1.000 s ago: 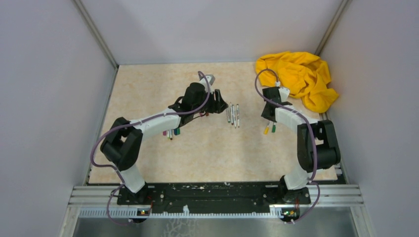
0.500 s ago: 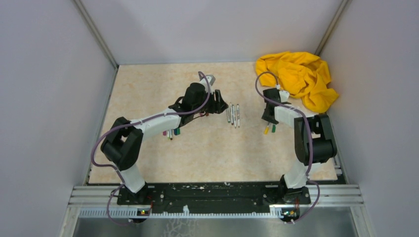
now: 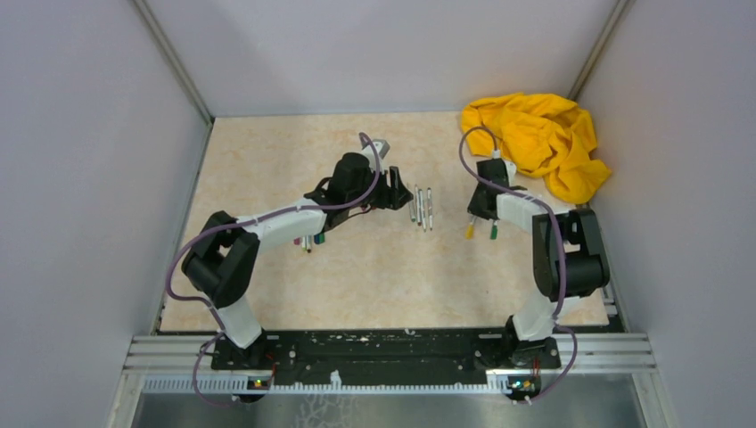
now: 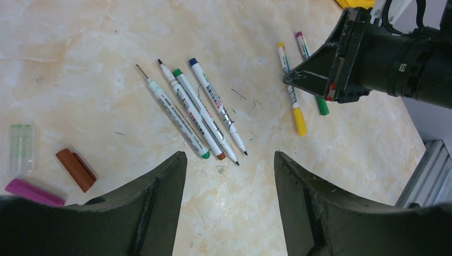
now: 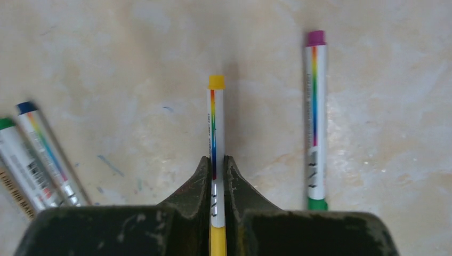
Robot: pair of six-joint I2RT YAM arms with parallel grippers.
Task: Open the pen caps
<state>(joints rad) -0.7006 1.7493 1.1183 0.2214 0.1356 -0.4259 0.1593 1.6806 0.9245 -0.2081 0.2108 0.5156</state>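
Note:
My right gripper is shut on the white barrel of a pen, whose yellow cap sticks out clear of the fingers. A second pen with a green cap lies just to its right. Both caps show below the right gripper in the top view. My left gripper stands open over bare table, just short of several uncapped pens. Loose caps lie at its left: a brown one, a purple one and a clear-green one.
A crumpled yellow cloth fills the back right corner, behind the right arm. Grey walls close the table on three sides. More loose caps lie beside the left forearm.
My right gripper has shut on the yellow-capped pen, and that pen's capped end has shifted a little to the left. The left arm has barely moved.

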